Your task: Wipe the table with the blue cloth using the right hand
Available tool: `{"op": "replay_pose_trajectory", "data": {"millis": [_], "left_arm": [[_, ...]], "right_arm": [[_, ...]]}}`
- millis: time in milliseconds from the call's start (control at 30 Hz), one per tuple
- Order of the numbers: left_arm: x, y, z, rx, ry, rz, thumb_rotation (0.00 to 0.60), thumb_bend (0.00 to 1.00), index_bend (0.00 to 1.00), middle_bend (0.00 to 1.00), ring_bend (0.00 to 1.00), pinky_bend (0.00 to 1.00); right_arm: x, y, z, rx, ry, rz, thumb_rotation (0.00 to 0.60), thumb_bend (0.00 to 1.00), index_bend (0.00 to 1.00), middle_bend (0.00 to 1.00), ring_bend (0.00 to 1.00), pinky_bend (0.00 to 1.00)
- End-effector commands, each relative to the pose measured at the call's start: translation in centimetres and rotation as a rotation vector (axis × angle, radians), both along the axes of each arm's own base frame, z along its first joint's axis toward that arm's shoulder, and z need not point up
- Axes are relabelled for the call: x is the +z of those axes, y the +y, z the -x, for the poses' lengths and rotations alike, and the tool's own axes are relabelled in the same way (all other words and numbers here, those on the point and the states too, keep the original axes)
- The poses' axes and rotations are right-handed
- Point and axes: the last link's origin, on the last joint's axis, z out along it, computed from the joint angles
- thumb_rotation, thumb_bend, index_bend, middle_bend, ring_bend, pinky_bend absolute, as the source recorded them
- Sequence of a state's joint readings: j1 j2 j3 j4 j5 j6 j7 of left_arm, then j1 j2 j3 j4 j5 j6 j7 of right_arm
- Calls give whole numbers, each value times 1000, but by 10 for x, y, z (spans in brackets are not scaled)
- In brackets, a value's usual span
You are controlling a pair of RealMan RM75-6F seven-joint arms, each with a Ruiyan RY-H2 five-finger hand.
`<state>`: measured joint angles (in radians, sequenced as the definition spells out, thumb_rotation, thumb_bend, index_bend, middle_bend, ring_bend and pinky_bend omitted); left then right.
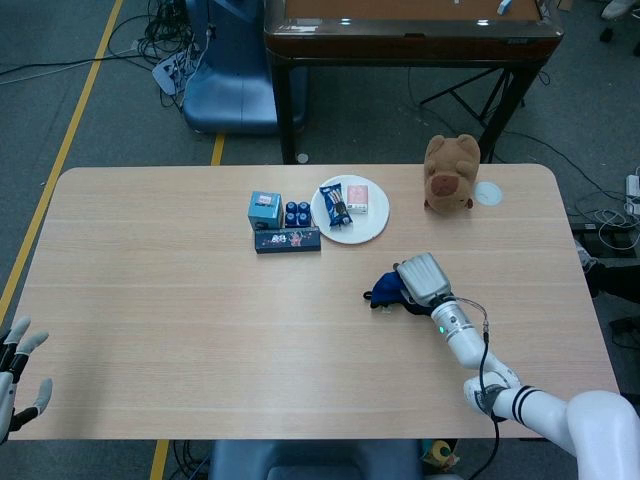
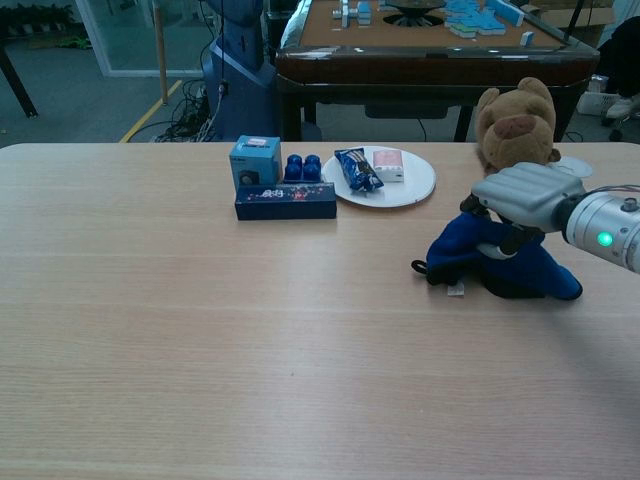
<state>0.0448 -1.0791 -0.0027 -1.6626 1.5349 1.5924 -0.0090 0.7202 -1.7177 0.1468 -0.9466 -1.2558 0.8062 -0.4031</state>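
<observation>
A crumpled blue cloth (image 1: 385,289) (image 2: 470,258) lies on the wooden table (image 1: 180,300) right of centre, below the white plate. My right hand (image 1: 420,279) (image 2: 518,195) rests on top of it, fingers curled down into the fabric and gripping it against the tabletop. The grey forearm with a green light runs off toward the lower right. My left hand (image 1: 18,370) shows only in the head view, off the table's lower left corner, fingers spread with nothing in them.
A white plate (image 1: 350,210) (image 2: 380,176) with snack packets sits behind the cloth. Left of it are a teal box (image 1: 265,209), blue cans (image 1: 297,214) and a dark long box (image 1: 287,240). A brown plush bear (image 1: 450,172) (image 2: 515,120) stands at the back right.
</observation>
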Motion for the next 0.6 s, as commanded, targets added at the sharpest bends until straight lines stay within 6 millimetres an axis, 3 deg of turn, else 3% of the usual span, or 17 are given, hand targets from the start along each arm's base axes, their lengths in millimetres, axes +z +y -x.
{"op": "replay_pose_trajectory", "data": {"millis": [33, 333, 600], "left_arm": [[1, 0, 1, 3, 0, -3, 600, 411, 179, 22, 55, 34], [1, -2, 3, 14, 3, -4, 600, 411, 179, 22, 55, 34], [2, -2, 2, 12, 5, -5, 600, 411, 178, 22, 55, 34]], "right_arm": [[0, -12, -2, -4, 21, 37, 600, 651, 689, 574, 572, 764], [-1, -29, 10, -76, 50, 91, 600, 651, 689, 574, 572, 764], [-23, -15, 1, -69, -23, -1, 600, 650, 690, 574, 572, 764]]}}
